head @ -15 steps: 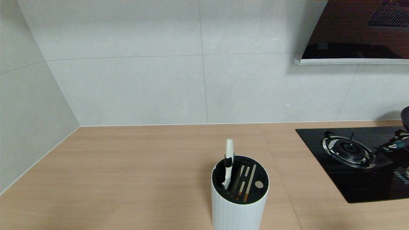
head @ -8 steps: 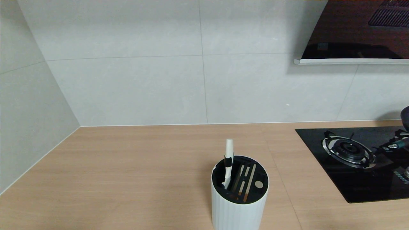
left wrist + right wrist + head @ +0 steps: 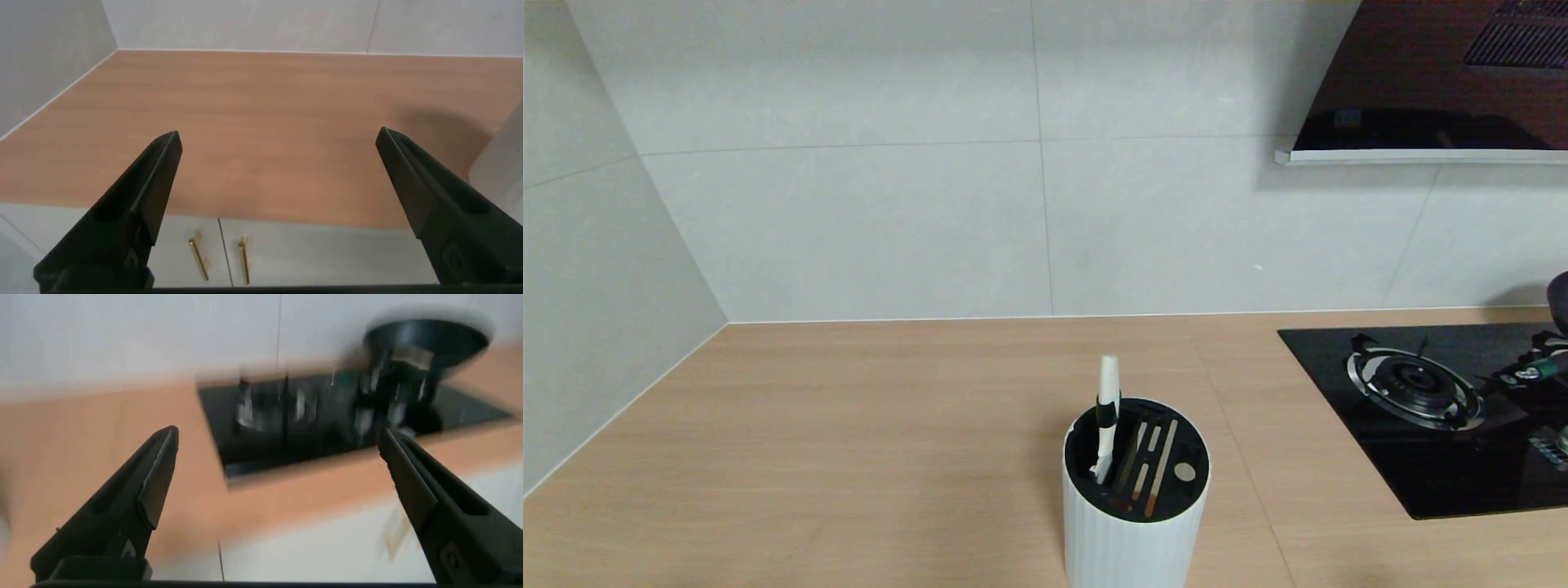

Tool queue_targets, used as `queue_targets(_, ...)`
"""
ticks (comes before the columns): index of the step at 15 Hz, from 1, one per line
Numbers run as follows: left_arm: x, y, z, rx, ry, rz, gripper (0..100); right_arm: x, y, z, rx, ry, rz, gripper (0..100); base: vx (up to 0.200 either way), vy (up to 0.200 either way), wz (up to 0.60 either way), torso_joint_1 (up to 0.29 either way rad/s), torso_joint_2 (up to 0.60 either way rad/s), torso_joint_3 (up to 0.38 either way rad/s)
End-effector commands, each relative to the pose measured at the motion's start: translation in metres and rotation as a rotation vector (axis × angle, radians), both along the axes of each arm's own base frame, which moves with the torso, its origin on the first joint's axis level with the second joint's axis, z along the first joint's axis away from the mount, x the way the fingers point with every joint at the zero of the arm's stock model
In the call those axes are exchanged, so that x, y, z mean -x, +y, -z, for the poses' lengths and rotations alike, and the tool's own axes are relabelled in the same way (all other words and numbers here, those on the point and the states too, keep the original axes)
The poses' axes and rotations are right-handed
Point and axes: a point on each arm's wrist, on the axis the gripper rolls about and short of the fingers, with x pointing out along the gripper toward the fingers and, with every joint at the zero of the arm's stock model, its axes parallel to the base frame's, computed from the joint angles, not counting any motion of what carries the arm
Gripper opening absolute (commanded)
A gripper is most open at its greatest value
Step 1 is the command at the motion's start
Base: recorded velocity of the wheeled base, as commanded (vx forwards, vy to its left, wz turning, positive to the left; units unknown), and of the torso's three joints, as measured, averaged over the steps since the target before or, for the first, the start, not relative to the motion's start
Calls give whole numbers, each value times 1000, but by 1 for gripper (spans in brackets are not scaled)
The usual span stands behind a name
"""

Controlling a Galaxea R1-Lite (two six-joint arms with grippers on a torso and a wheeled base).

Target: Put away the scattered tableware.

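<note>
A white ribbed utensil holder (image 3: pixel 1134 523) with a black slotted top stands near the front edge of the wooden counter (image 3: pixel 890 425). A white-handled utensil (image 3: pixel 1107 416) with a black band stands upright in its left slot. My left gripper (image 3: pixel 278 155) is open, held in front of the counter's front edge with nothing between its fingers. My right gripper (image 3: pixel 274 457) is open too, off the counter's front edge and facing the stove (image 3: pixel 327 416), holding nothing.
A black gas stove (image 3: pixel 1445 408) with a metal burner ring lies at the right of the counter, a dark pan (image 3: pixel 429 339) on its far burner. A range hood (image 3: pixel 1429 90) hangs above it. Cabinet doors with gold handles (image 3: pixel 221 257) sit below the counter edge. Tiled walls close off the back and left.
</note>
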Motion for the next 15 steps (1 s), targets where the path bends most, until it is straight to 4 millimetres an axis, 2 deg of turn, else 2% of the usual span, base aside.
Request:
queue_targets(1,0,0,0,3,-1,0,100,0,0,0,-56,-14,-21,100,0,0,0,0,0,0)
queue_targets(3,0,0,0,9,-2,0,100,-1,3,1,-126,-22,-145,100,0,0,0,0,0,0)
queue_targets(4,0,0,0,8,-2,0,100,-1,3,1,-123,-23,-145,100,0,0,0,0,0,0)
queue_targets(7,0,0,0,9,-2,0,100,-1,6,6,24,64,-288,100,0,0,0,0,0,0)
queue_targets(15,0,0,0,9,-2,0,100,-2,6,6,-22,48,-290,100,0,0,0,0,0,0)
